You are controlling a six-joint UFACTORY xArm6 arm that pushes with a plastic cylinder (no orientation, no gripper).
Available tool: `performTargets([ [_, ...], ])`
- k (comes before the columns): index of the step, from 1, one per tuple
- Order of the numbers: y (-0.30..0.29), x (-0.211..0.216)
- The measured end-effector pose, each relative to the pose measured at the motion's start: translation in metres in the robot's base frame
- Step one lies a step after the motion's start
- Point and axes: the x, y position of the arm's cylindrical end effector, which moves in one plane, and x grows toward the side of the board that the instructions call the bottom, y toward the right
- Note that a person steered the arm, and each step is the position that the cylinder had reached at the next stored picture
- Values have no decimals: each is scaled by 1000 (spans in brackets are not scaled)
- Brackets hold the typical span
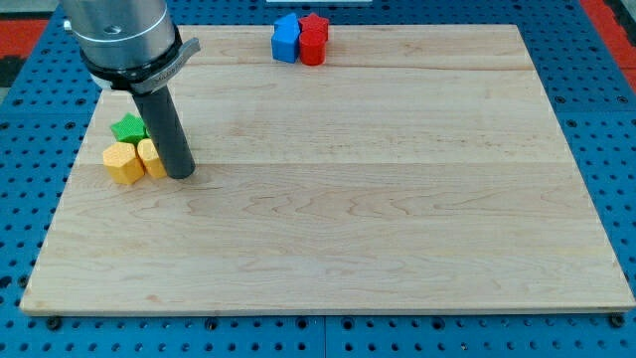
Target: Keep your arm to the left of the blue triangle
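Tip position: my tip (181,175) rests on the wooden board (397,219), touching the right side of a yellow block (151,157).

I have no jaws on this rig, only a bare rod holding nothing. Relative to my tip: a second yellow block (123,163) sits just beyond the first toward the view's left, and a green block (128,127) lies just above them. Two blue blocks (286,39), a triangle and one whose shape is unclear, are well apart toward the view's upper right, touching two red blocks (313,40).
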Motion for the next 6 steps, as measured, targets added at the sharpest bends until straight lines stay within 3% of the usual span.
performTargets([
  [3, 37, 13],
  [4, 120, 12],
  [5, 172, -9],
  [6, 173, -58],
])
